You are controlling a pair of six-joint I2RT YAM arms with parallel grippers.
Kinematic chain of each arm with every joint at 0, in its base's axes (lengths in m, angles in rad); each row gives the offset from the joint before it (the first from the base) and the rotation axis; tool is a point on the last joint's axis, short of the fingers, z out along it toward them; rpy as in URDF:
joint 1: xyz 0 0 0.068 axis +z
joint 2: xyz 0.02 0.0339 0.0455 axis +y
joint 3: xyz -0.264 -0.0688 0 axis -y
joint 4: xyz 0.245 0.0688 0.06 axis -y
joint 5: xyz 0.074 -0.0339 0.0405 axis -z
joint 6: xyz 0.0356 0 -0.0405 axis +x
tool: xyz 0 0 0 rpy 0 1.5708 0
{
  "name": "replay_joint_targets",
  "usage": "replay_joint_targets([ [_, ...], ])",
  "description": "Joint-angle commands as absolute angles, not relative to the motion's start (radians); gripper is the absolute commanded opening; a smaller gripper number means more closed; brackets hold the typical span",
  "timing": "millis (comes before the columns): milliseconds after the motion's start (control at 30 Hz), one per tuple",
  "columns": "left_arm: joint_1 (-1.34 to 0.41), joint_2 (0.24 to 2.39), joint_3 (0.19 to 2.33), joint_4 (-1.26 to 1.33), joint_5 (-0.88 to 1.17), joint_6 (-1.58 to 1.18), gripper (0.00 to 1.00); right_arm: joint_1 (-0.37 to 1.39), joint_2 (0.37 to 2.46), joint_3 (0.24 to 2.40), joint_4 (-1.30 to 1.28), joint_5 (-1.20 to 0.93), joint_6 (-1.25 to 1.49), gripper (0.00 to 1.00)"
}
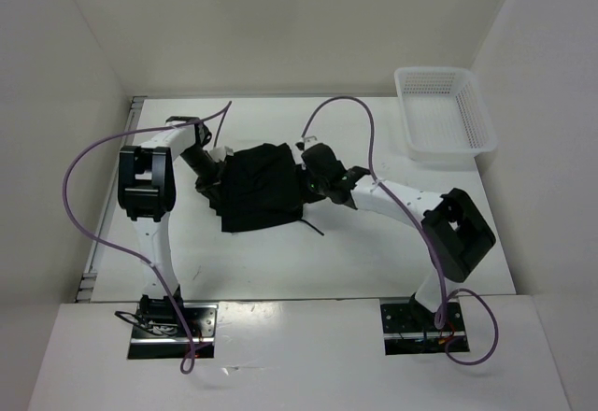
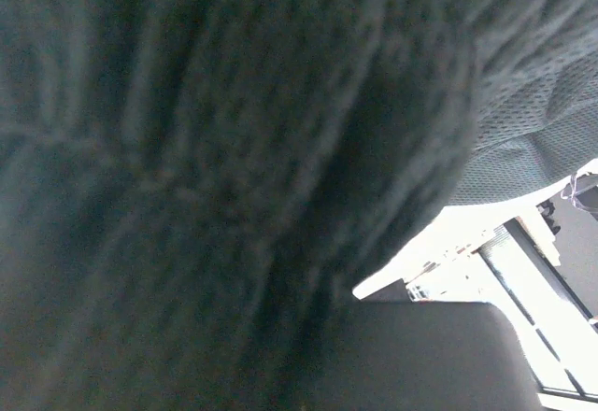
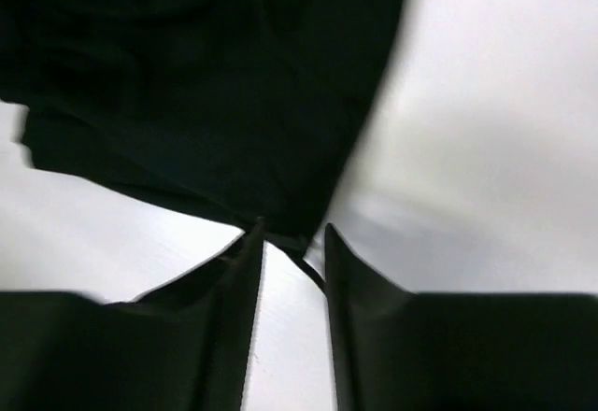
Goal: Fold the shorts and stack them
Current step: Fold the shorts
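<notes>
The black shorts (image 1: 262, 187) lie bunched in a rough square in the middle of the table. A thin drawstring (image 1: 314, 228) trails from their near right corner. My left gripper (image 1: 211, 179) is at the shorts' left edge. In the left wrist view dark fabric (image 2: 215, 168) fills nearly the whole frame and hides the jaws, with only one finger (image 2: 420, 355) showing. My right gripper (image 1: 305, 183) is at the shorts' right edge. In the right wrist view it (image 3: 291, 240) stands slightly open, fingertips (image 3: 249, 262) touching the fabric's corner (image 3: 215, 84), with the cord (image 3: 313, 274) in the gap.
A white mesh basket (image 1: 445, 112) stands at the far right corner of the table. White walls enclose the table (image 1: 374, 252) on the left, back and right. Purple cables loop over both arms.
</notes>
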State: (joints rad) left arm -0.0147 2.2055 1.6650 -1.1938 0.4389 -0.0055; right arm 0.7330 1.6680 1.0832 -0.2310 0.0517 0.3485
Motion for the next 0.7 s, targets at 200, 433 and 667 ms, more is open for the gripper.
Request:
replay_joint_targets([
  [200,0.014,2.155,1.706,-1.2,0.433,0.0,0.13,0.742,1.833,1.354,-0.21,0.008,0.347,0.0],
  [433,0.074,2.106,1.631,-1.184,0.411,0.0,0.16,0.755,1.987,1.339,-0.266,-0.011,0.38,0.0],
  [667,0.112,2.146,1.586,-1.154,0.408,0.0,0.24,0.775,2.01,1.31,-0.293,0.021,0.391,0.0],
])
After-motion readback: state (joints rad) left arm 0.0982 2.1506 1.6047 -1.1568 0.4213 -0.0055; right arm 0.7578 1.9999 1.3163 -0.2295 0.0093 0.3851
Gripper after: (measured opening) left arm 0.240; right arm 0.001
